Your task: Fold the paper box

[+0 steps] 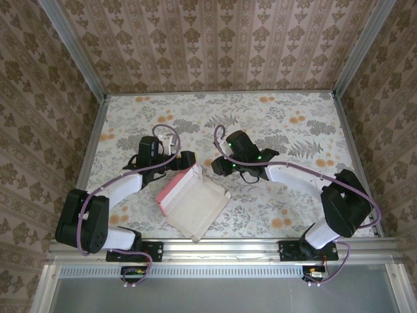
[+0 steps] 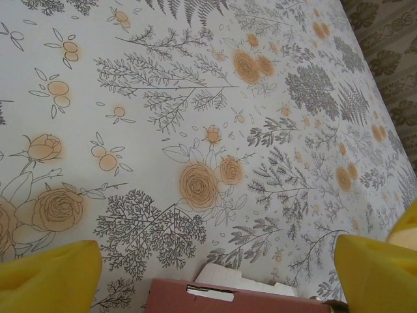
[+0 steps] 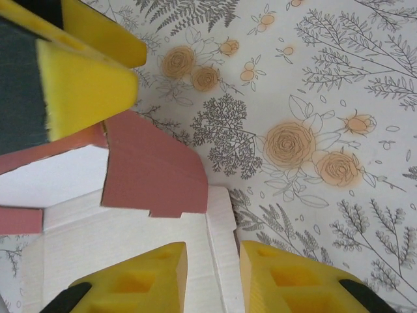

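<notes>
The paper box (image 1: 199,207) lies open on the table's near middle, pale inside up, with one pink wall (image 1: 177,187) raised on its left. My left gripper (image 1: 187,159) hovers at the box's far-left corner. In the left wrist view it (image 2: 215,251) is wide open, the pink wall's slotted edge (image 2: 228,300) low between its yellow fingers (image 2: 49,277). My right gripper (image 1: 217,167) is at the box's far-right edge. Its jaws (image 3: 214,254) are a little open and hover above the table with nothing between them. A pink flap (image 3: 153,169) stands beyond.
The floral tablecloth (image 1: 287,130) covers the table, with patterned walls on three sides and a metal rail (image 1: 221,246) along the near edge. One yellow finger of the left gripper (image 3: 85,85) shows at the top left of the right wrist view.
</notes>
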